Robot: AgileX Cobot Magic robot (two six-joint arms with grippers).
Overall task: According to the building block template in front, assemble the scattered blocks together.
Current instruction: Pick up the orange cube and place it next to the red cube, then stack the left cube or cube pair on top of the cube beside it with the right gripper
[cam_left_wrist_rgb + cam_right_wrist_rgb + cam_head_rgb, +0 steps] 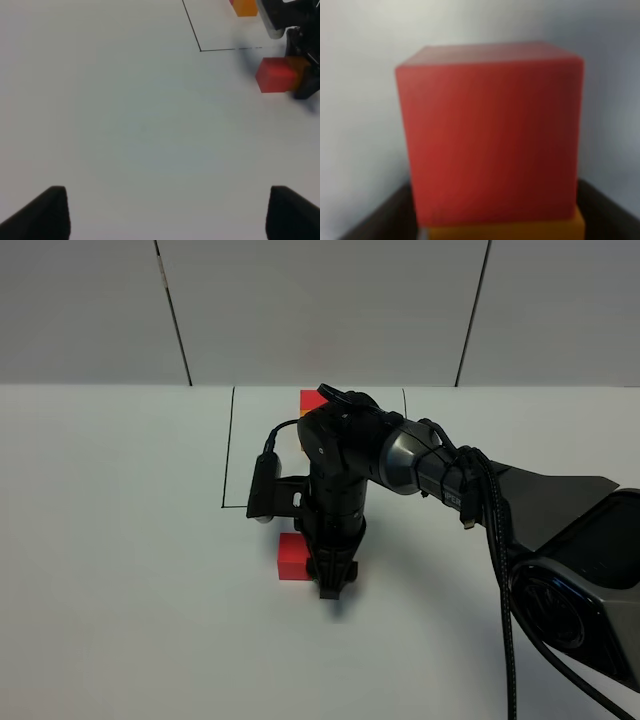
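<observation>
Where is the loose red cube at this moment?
In the exterior high view, the red cube sits on the white table just outside the black square's near edge, immediately left of the right gripper, with the orange cube beside it.

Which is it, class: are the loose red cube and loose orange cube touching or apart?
Touching. The right wrist view shows the red cube meeting the orange cube with no gap between them; the left wrist view agrees.

Table (120, 570) viewed steeply from a high, distant mount facing the back wall (320, 310). Left wrist view set low, aimed across the surface; red cube (276, 75) seen well off. Right wrist view held very close, cube blurred. Cube shared by all three.
</observation>
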